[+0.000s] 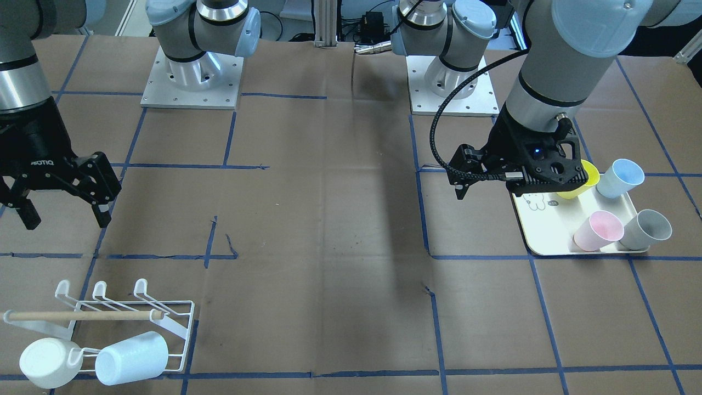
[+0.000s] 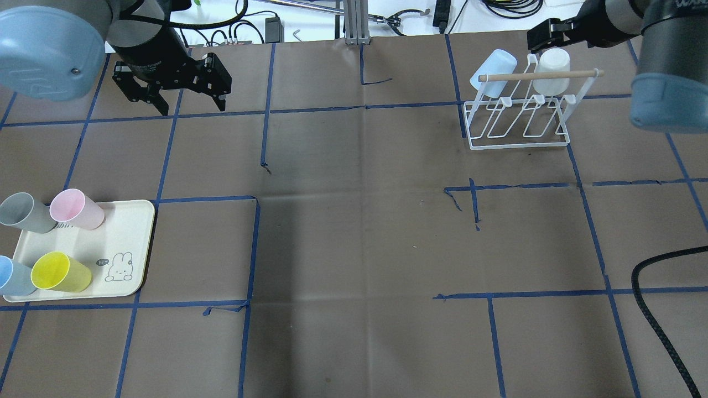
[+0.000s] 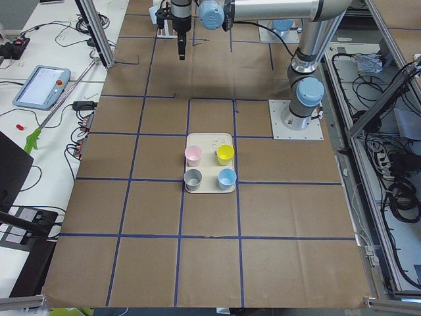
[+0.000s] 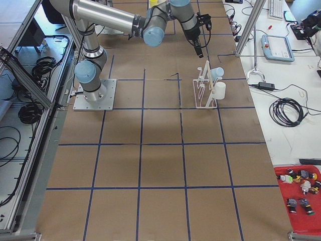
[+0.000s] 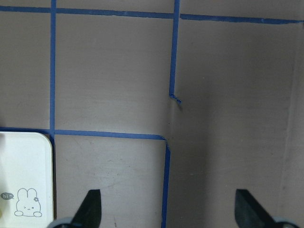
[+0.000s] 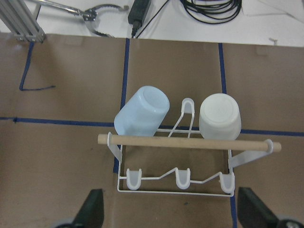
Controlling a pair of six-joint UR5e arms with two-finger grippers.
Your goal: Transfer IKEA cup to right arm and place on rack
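Note:
Several IKEA cups stand on a cream tray (image 2: 130, 243): yellow (image 2: 58, 272), pink (image 2: 77, 209), grey (image 2: 22, 213) and blue (image 2: 14, 276). My left gripper (image 2: 191, 105) hangs open and empty beside the tray, on the side toward my right arm; its wrist view shows only the tray corner (image 5: 23, 180) between spread fingertips (image 5: 90, 209). The right arm's gripper (image 1: 66, 219) is open and empty beside the rack (image 1: 126, 312). From its wrist view the rack (image 6: 175, 180) lies below, holding a pale blue cup (image 6: 142, 111) and a white cup (image 6: 219, 116).
Brown paper with blue tape lines covers the table (image 2: 359, 249). The two arm bases (image 1: 192, 77) stand at the robot side. In the front view the left gripper body hides part of the yellow cup (image 1: 576, 191). Cables lie past the far edge (image 2: 498, 8).

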